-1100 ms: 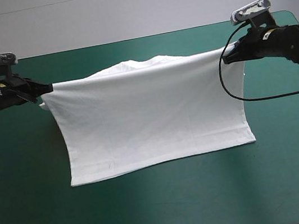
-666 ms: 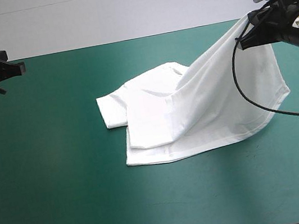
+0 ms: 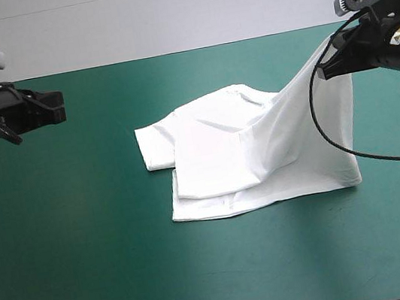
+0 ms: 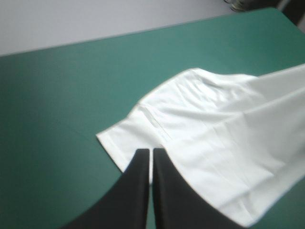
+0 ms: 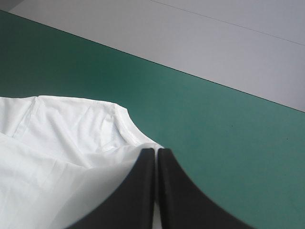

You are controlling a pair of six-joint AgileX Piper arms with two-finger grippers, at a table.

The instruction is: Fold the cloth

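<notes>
The teal-green table (image 3: pixel 90 274) has the white T-shirt (image 3: pixel 223 154) lying mostly flat in folded layers around the middle. One corner is pulled up in a slope toward the right side, where the right gripper (image 3: pixel 324 69) is pinched on it. The left gripper (image 3: pixel 61 113) hangs over the left side, well apart from the shirt, fingers together and holding nothing.
</notes>
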